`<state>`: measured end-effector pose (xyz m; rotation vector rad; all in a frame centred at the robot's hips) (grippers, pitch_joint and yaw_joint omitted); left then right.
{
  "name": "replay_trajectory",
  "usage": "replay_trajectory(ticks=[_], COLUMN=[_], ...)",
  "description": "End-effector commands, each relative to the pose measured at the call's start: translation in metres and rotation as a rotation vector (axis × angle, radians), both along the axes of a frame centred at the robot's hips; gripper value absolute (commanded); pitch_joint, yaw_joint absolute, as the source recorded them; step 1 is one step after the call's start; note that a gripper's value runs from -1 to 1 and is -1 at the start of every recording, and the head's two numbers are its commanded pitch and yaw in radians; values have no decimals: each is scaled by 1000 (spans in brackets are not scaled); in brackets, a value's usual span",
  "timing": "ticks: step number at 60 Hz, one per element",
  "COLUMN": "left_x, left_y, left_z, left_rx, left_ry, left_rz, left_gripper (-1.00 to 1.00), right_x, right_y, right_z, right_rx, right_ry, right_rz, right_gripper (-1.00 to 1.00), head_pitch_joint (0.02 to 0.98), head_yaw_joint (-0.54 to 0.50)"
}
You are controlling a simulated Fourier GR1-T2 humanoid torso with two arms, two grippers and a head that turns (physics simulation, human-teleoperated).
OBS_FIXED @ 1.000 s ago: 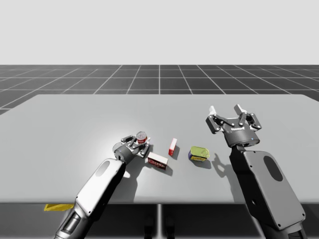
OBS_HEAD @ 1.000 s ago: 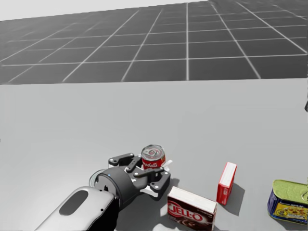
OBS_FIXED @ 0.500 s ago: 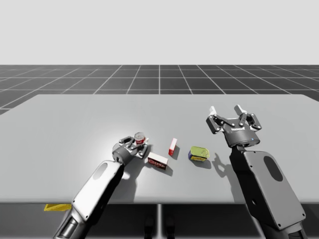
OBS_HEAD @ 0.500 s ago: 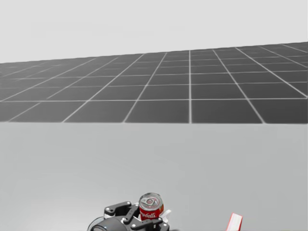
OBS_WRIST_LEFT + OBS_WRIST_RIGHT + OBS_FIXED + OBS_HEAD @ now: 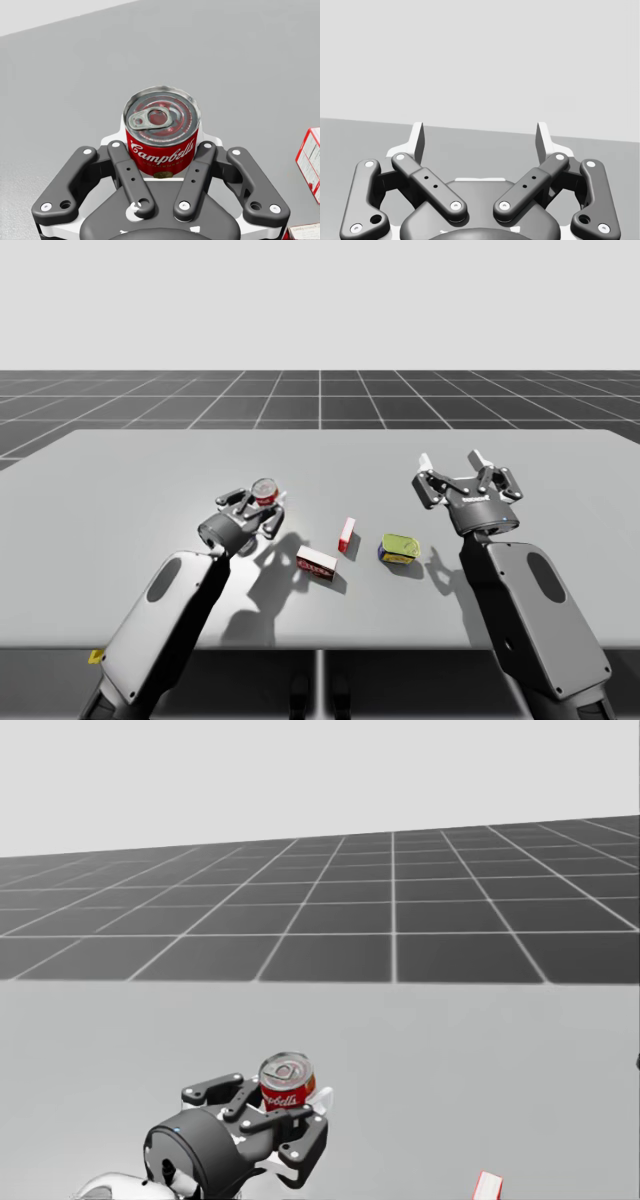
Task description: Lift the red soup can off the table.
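Nearest on the table (image 5: 120, 500) lie a flat red box (image 5: 316, 562) and a green oblong tin (image 5: 399, 549), with an upright red box (image 5: 346, 534) just behind, between them. Farther out to their left, my left gripper (image 5: 161, 150) clamps the red can (image 5: 161, 117) from both sides, holding it upright and clear of the table. Farthest, my right gripper (image 5: 480, 140) hovers at the right, its fingers spread wide.

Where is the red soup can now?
In the high view, left of centre: the red soup can is held in my left pincer above the table, left of the flat red box.
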<state>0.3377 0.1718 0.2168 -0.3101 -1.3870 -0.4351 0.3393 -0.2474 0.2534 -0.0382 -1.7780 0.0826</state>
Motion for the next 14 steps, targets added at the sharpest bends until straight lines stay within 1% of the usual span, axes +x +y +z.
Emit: replay_trajectory(ticks=[1, 8, 9, 14], left_x=[5, 2, 0, -4], left_y=[-16, -19, -20, -24], left_z=[62, 91, 101, 120], left_rx=[-17, -24, -26, -32], left_ry=[-138, -197, -219, -261], left_rz=[-121, -130, -135, -137], left_gripper=[1000, 1000, 1000, 1000], right_x=[0, 0, -1, -1], right_y=[1, 1, 1, 1], right_z=[0, -1, 0, -1], right_rx=[-2, -3, -3, -5], right_ry=[1, 1, 1, 1], right_rz=[4, 5, 5, 7], right_gripper=[-1000, -1000, -1000, -1000], head_pitch_joint=[404, 401, 402, 401], head_yaw_joint=[157, 157, 157, 156])
